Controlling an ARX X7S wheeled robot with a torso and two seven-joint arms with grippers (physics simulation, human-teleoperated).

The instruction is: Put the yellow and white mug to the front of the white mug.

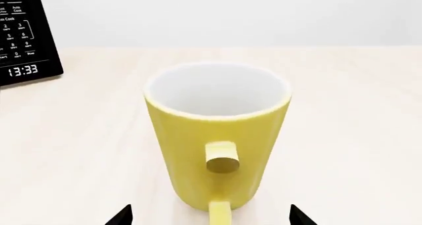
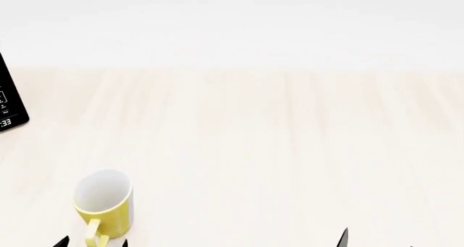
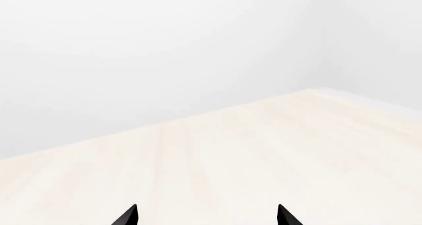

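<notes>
One yellow and white mug (image 1: 216,136) stands upright on the counter (image 1: 343,136), handle toward the left gripper (image 1: 211,216). Left fingers (image 1: 122,216) spread wide, just short of it, apart. Right gripper (image 3: 205,216) also wide, holding nothing.

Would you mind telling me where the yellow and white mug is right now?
In the head view the yellow and white mug stands upright at lower left on the light wooden counter, handle toward the robot, just ahead of the open left gripper, with the microwave farther back left.

The yellow and white mug (image 2: 104,203) stands upright on the tabletop (image 2: 275,149), near-left. A microwave (image 2: 11,103) sits behind it, further left.
</notes>
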